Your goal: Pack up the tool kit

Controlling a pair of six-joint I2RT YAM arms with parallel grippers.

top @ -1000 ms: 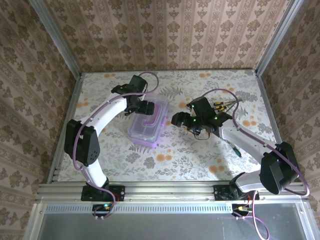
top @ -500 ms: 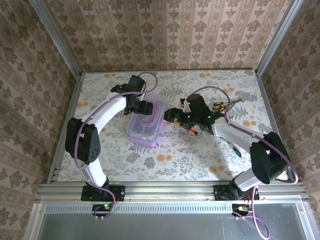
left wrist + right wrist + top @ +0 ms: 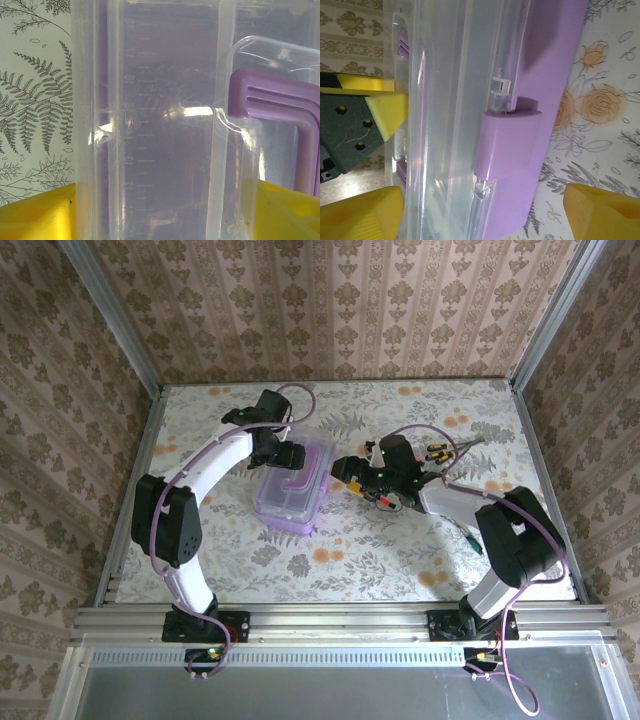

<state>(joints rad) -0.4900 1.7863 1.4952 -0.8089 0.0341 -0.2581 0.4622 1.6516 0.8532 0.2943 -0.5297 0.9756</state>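
Observation:
The tool kit [image 3: 293,487] is a clear-lidded box with a purple base and a purple handle [image 3: 280,100], lying on the floral table. My left gripper [image 3: 284,454] sits over the box's far end. In the left wrist view its yellow fingers [image 3: 35,215] straddle a raised clear section of the lid, and the left gripper [image 3: 160,215] is open. My right gripper [image 3: 342,469] is at the box's right side. In the right wrist view the right gripper [image 3: 482,212] stands wide open around the box edge with its purple latch [image 3: 507,142], with table showing beside one finger.
Several loose tools with yellow-and-black handles [image 3: 440,452] lie behind the right arm, and a green-handled tool [image 3: 470,537] lies at the right near that arm's forearm. Metal rails and patterned walls bound the table [image 3: 350,550].
My right gripper has shifted slightly left at the box's right side. My left gripper stays over the box's far end, its jaws a little narrower.

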